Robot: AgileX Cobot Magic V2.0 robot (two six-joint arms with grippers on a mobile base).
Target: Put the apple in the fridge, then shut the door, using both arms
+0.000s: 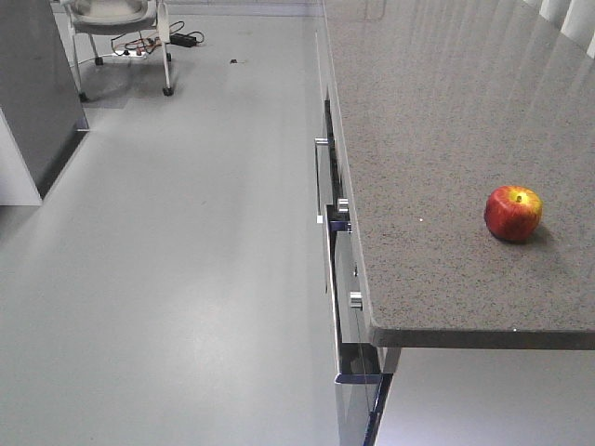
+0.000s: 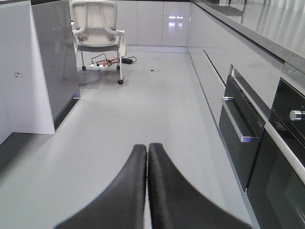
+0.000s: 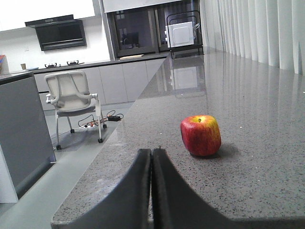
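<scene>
A red apple with a yellow patch by its stem stands on the grey speckled counter, near its front left corner. In the right wrist view the apple lies ahead and a little right of my right gripper, which is shut and empty, hovering over the counter's near edge. My left gripper is shut on nothing, at about counter height over the aisle. The fridge stands at the far left as a dark grey slab beside a white face. I cannot tell its door apart. Neither gripper shows in the front view.
A white wheeled chair with cables on the floor stands at the aisle's far end. Handled drawer and oven fronts line the counter's left side. A microwave sits at the counter's far end, with curtains on the right.
</scene>
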